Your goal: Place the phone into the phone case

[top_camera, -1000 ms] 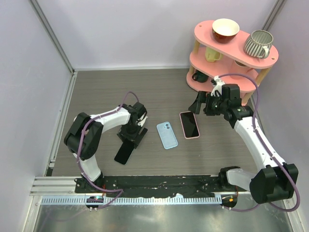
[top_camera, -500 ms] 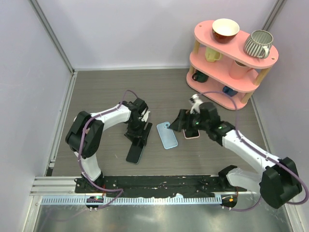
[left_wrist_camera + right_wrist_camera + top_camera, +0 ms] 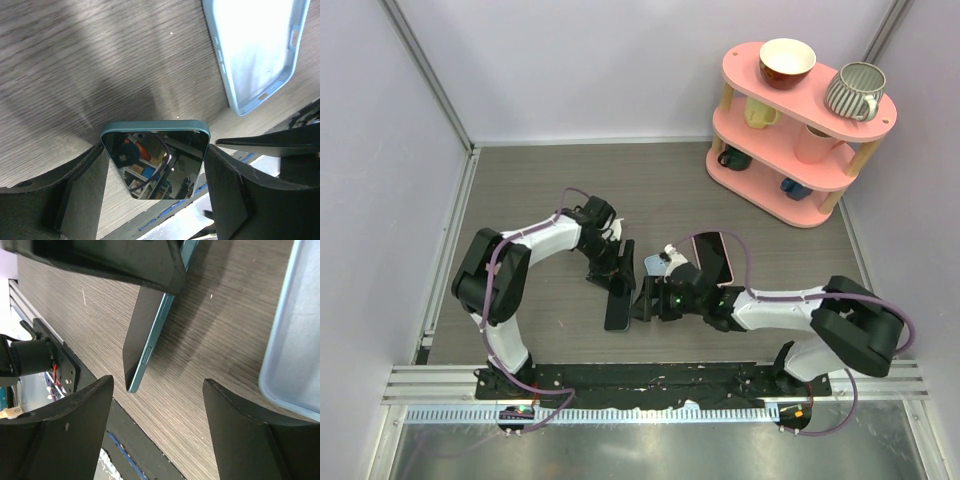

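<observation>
Closest to the arm bases, the dark phone (image 3: 617, 306) sits clamped between the left gripper (image 3: 616, 284)'s fingers (image 3: 75, 185). The left wrist view shows its teal-edged top (image 3: 155, 162) filling the gap between the two pads. A second ago this phone was further left, and it has been carried rightward toward the middle of the table.

Just beside it on the right is the right gripper (image 3: 643, 300), with its fingers (image 3: 65, 435) spread wide and the dark phone's edge between them. The right wrist camera looks along the phone's edge (image 3: 150, 335), which is tilted. A second ago this gripper was up by the shelf. Half a second ago it hung over the case, and now it has swung down low and near.

Just beyond, the light blue phone case (image 3: 654, 264) lies open side up where it was, partly covered by the right arm. The pink-edged phone (image 3: 710, 252) beside it has not shifted. Farthest back stands the pink shelf (image 3: 807, 97) with its cups.
</observation>
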Motion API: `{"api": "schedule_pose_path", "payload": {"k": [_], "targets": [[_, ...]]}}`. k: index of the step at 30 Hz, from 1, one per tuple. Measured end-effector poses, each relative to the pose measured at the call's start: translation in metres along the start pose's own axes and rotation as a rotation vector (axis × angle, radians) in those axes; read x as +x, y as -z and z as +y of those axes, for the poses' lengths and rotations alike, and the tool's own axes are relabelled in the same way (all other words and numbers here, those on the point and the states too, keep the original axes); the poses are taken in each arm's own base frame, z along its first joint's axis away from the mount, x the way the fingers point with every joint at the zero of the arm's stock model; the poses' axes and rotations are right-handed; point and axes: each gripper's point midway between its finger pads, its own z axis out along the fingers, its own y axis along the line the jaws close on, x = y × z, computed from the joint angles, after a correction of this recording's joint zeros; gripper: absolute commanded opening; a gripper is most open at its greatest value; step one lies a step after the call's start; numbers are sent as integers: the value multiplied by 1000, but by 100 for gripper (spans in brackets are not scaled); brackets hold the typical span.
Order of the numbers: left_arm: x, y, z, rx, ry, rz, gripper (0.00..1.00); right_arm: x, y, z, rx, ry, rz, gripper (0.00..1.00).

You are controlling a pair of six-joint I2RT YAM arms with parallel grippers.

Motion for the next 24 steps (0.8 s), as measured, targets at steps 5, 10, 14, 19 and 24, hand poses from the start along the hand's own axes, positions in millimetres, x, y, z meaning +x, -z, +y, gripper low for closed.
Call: {"api": "schedule_pose_path", "payload": {"k": [5,10,14,19,24], "targets": [[-1,-2,-7,61,22,-12,46,12,-17,-3,20,-36,9,68],[-2,-3,-13,118,54,-29,45,9,-25,-4,25,-53,-11,46],[-3,-4,-16,142,74,-42,45,-1,-29,4,9,-41,-40,15],[-6,0,-16,153,116,-55,62,-5,-28,1,30,-80,-46,1],[-13,14,-22,135,90,-118,93,-13,-19,4,33,-10,-67,1]]}}
